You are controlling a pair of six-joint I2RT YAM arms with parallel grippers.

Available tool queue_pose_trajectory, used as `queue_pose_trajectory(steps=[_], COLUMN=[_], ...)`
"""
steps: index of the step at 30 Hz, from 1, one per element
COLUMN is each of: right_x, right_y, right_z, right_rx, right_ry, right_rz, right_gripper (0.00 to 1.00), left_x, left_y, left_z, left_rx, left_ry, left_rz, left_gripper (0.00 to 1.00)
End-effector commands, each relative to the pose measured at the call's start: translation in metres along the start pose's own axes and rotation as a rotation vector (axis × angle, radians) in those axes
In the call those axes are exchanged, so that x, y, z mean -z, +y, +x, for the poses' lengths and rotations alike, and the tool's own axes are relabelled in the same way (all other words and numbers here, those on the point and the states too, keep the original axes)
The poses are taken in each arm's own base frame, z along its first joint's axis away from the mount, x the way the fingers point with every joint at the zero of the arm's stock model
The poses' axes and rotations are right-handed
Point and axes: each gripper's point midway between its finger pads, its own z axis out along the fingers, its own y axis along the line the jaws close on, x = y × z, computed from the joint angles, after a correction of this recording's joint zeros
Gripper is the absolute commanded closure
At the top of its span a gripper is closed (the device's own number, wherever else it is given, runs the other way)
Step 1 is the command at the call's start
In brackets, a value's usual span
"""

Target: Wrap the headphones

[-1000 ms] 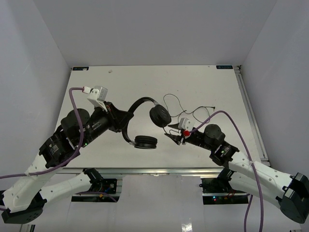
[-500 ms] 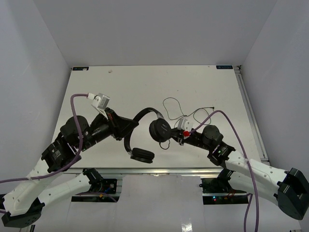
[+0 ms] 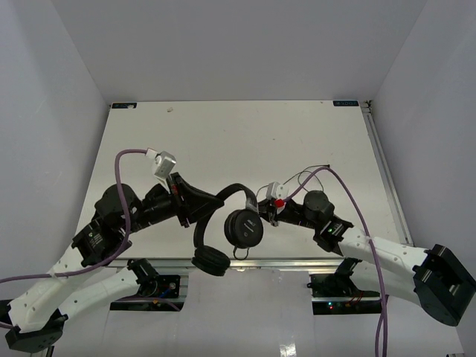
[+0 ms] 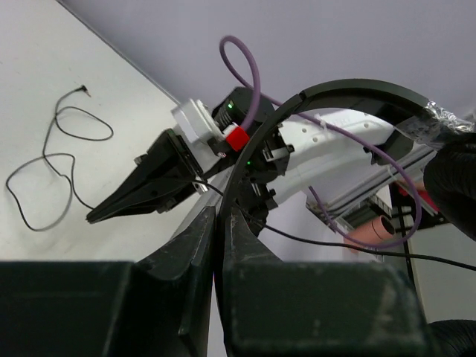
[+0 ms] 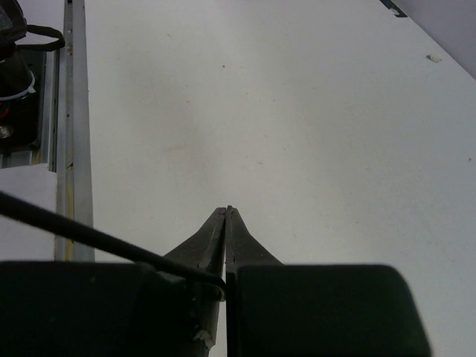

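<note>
The black headphones hang in the air over the table's near edge. My left gripper is shut on the thin headband, which its jaws pinch in the left wrist view. One earcup faces the top camera; the other hangs lower, past the table edge. My right gripper is just right of the upper earcup, shut on the thin dark cord, which runs in between its fingers. The rest of the cord trails across the table to the plug.
An aluminium rail runs along the table's near edge, and also shows in the right wrist view. Another rail lines the right side. Purple robot cables arch over both arms. Grey walls close in the table.
</note>
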Motion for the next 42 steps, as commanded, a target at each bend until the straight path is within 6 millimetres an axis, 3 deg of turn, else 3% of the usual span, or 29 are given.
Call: queue_pose_trajectory(steps=[1, 4, 7, 13, 16, 26, 33, 38, 42], right_x=[-0.011, -0.012, -0.007, 0.008, 0.013, 0.023, 0.026, 0.026, 0.030], right_y=[-0.020, -0.047, -0.077, -0.105, -0.118, -0.129, -0.130, -0.128, -0.126], right_z=[-0.029, -0.025, -0.034, -0.044, -0.043, -0.069, -0.072, -0.058, -0.047], right_rx=[0.016, -0.002, -0.021, -0.033, -0.054, -0.042, -0.070, -0.097, -0.131], right_ry=[-0.047, 0.031, 0.043, 0.022, 0.062, 0.112, 0.173, 0.224, 0.235], right_rz=[0.061, 0.164, 0.239, 0.258, 0.267, 0.296, 0.296, 0.288, 0.312], right_gripper=[0.92, 0.92, 0.92, 0.92, 0.92, 0.92, 0.92, 0.92, 0.92], left_x=[-0.008, -0.006, -0.004, -0.001, -0.004, -0.010, -0.005, -0.007, 0.001], left_y=[-0.017, -0.005, 0.010, 0.018, 0.035, 0.114, 0.169, 0.177, 0.167], left_z=[0.017, 0.030, 0.038, 0.044, 0.051, 0.078, 0.085, 0.081, 0.045], left_rx=[-0.056, -0.105, -0.111, -0.139, -0.150, -0.179, -0.230, -0.207, -0.190], left_ry=[0.102, 0.146, 0.166, 0.186, 0.223, 0.371, 0.436, 0.400, 0.236], left_rz=[0.143, 0.109, 0.040, 0.011, -0.059, -0.415, -0.690, -0.747, -0.784], left_gripper=[1.00, 1.00, 1.00, 1.00, 1.00, 1.00, 1.00, 1.00, 1.00])
